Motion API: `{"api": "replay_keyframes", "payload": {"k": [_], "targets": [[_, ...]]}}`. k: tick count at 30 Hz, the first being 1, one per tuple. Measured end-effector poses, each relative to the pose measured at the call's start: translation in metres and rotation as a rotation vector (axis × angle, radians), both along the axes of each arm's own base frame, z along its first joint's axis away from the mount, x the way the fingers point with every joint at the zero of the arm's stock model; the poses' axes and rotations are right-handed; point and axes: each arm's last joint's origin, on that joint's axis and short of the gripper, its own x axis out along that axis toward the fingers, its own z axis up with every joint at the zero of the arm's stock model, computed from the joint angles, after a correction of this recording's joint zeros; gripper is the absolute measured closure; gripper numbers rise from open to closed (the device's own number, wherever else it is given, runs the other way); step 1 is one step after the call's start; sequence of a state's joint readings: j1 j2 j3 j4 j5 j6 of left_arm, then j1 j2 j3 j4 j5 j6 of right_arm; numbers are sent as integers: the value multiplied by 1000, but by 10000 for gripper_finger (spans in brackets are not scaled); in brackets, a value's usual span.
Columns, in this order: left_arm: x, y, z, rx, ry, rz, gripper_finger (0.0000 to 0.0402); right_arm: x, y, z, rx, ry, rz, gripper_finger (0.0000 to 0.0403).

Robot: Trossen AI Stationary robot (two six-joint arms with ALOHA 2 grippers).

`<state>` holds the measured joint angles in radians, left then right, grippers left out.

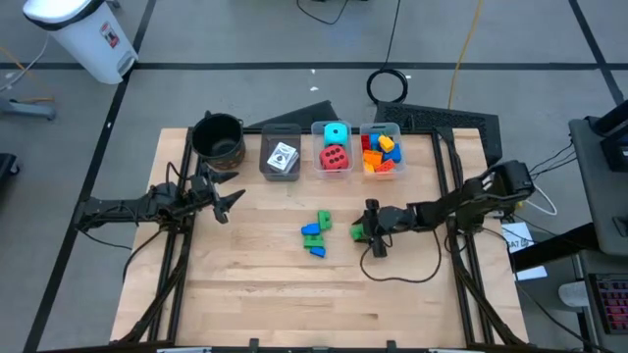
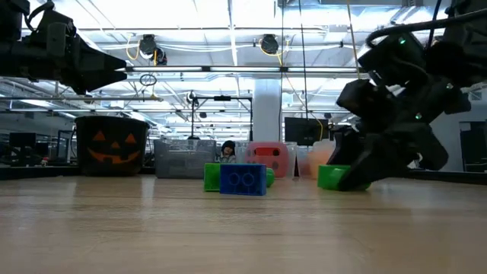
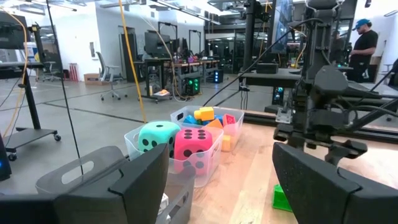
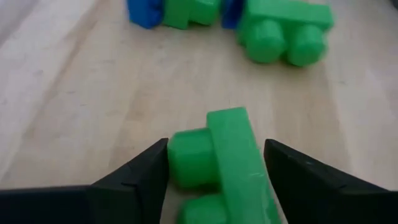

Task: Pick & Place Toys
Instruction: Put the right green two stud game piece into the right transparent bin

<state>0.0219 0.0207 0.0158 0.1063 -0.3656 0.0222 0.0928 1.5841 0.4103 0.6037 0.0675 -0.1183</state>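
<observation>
- The right pincer (image 1: 365, 233) is down at the bench (image 1: 255, 294), its two fingers (image 4: 134, 177) standing either side of a green brick (image 4: 227, 162) with a gap still showing on one side only; it flanks the brick and is not clamped on it.
- The brick lies on the wood directly between the fingers, its studs turned sideways towards one finger and its long axis running away from the wrist, in line with the fingers.
- I judge closing is all this grasp needs.
- More green and blue bricks (image 1: 315, 233) lie just beyond, nearer the bench's middle.
- The clear bin of mixed bricks (image 1: 382, 154) sits at the far edge.
- The left pincer (image 1: 222, 199) hangs half-open and empty, well apart near the black pot (image 1: 218, 137); the right arm is plainly nearer.
</observation>
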Motion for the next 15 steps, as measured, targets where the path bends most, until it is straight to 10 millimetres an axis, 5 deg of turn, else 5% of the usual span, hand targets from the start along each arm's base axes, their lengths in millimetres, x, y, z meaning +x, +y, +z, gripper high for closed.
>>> {"api": "replay_keyframes", "payload": {"k": [15], "targets": [[0,0,0,0,-1,0,110,-4,-9,16,65,-22,-95,272]]}}
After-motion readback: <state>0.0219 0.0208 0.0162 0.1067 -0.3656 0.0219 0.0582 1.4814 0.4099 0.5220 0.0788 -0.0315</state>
